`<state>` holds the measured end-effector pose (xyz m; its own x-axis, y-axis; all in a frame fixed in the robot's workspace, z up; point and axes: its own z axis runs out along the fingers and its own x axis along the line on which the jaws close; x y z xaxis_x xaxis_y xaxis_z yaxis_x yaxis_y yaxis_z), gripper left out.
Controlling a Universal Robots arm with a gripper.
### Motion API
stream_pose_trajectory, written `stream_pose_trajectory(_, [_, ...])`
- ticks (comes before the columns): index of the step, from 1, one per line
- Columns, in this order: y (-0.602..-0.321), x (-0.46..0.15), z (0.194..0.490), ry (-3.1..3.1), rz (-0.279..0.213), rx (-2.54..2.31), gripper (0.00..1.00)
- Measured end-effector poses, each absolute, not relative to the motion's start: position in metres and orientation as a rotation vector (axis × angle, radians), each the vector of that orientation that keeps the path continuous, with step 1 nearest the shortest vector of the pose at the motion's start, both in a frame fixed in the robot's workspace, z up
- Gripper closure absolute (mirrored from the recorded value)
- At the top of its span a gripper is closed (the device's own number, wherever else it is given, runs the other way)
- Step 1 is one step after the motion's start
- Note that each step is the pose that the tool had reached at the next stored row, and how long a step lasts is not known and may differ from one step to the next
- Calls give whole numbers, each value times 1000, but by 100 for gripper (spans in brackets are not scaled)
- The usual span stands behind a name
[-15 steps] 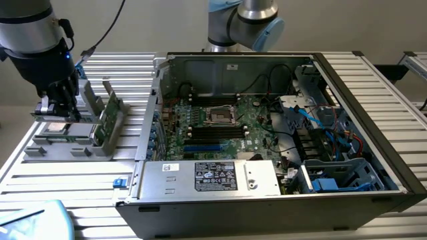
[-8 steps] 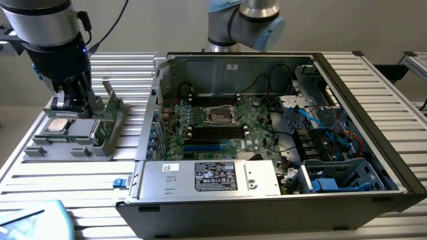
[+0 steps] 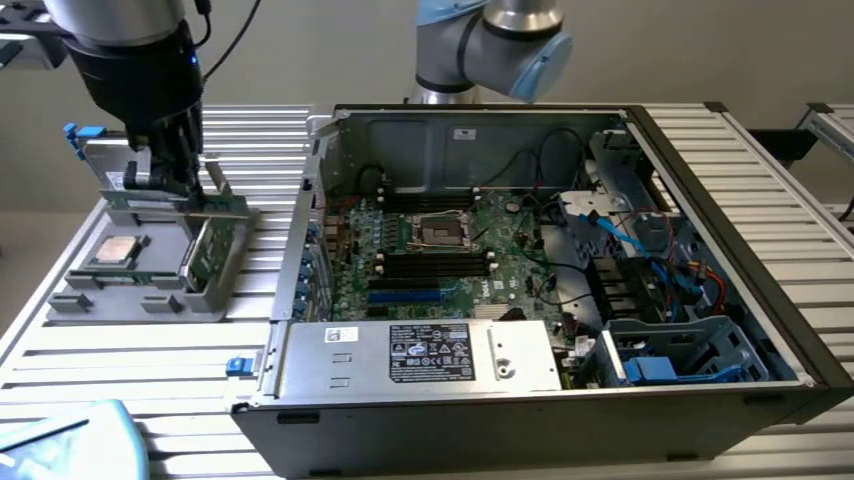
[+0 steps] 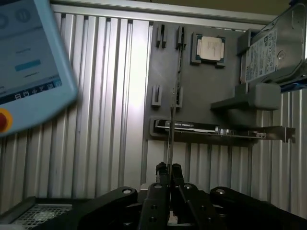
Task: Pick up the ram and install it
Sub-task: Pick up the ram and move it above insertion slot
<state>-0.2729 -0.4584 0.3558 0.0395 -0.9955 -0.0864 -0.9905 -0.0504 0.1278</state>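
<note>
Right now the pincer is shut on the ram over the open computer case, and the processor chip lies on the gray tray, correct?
Not quite. The pincer is shut on the ram over the gray tray, beside the open computer case rather than over it, as the exterior view shows. The processor chip does lie on that tray.

Slim dark-green ram, thin edge up, tight between the jaws

Exterior high oblique, wrist downward, holder shared
</note>
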Motion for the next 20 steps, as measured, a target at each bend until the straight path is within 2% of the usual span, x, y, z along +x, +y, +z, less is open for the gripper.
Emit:
stream_pose_trajectory(10, [-459, -235, 396, -2146, -262, 2256, 86])
stream_pose_trajectory(20, [-459, -189, 399, -2156, -306, 2279, 86])
